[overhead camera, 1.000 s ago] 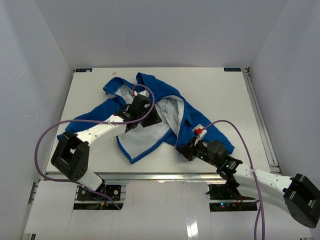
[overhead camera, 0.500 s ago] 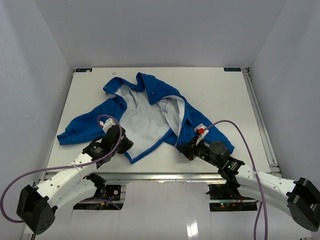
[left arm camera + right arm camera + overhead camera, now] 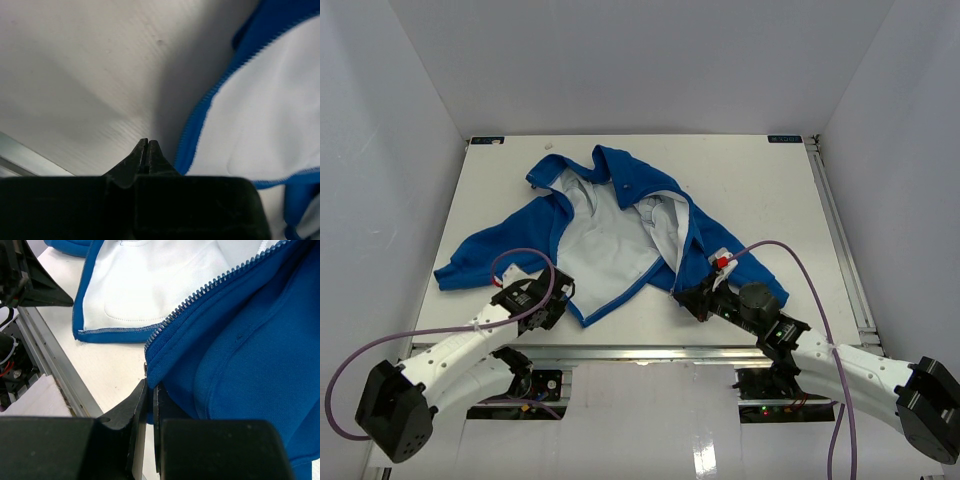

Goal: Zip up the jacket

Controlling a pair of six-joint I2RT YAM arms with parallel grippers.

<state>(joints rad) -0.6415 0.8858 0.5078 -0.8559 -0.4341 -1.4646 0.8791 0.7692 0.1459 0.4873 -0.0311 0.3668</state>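
My right jaws are pinched on a near hem corner of the jacket (image 3: 620, 230), right at the bottom of its zipper teeth (image 3: 220, 282). The jacket lies opened out, lining up, across the middle of the tabletop (image 3: 760, 190). My left jaws are pressed together and empty. The other zipper edge (image 3: 200, 120) sits just to their right, running near to far, so I reckon the left arm should take it.

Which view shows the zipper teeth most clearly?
The right wrist view: the zipper teeth are close and sharp. The left wrist view shows them blurred; the top external view shows only the whole jacket.
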